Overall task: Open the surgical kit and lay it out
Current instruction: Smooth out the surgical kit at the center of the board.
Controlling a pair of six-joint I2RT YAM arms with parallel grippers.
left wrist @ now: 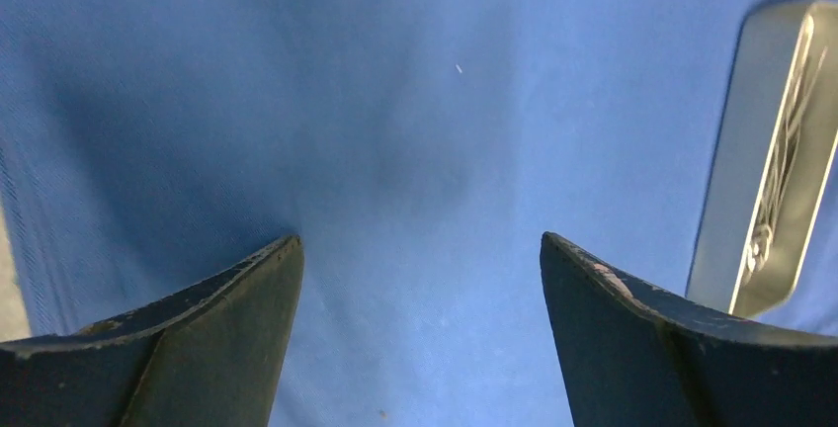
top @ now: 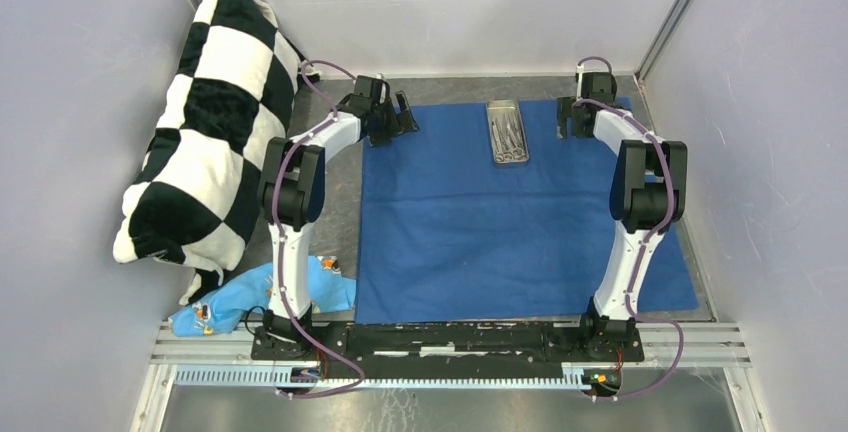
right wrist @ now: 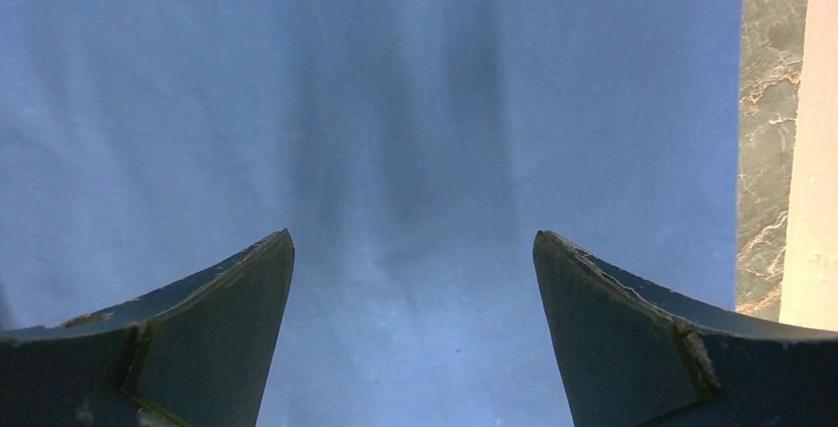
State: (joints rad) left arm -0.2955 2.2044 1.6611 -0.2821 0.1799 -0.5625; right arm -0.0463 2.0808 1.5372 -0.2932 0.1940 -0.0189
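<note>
The surgical kit's dark blue cloth wrap (top: 500, 232) lies spread flat on the table. Its small steel tray (top: 507, 132) sits near the cloth's far edge, with thin silver instruments (top: 510, 137) lying inside it. My left gripper (top: 398, 117) hovers over the cloth's far left corner, open, nothing between its fingers. In the left wrist view the gripper (left wrist: 420, 241) looks down on bare blue cloth (left wrist: 395, 130), the tray (left wrist: 771, 160) at the right edge. My right gripper (top: 570, 117) stands open over the far right corner; the right wrist view shows the gripper (right wrist: 413, 234) above plain cloth (right wrist: 395, 101).
A black-and-white checkered pillow (top: 215, 112) leans against the left wall. A light blue patterned cloth scrap (top: 255, 297) lies at the near left beside the left arm's base. Grey walls close in on three sides. Marbled table edge (right wrist: 766, 130) shows beside the cloth.
</note>
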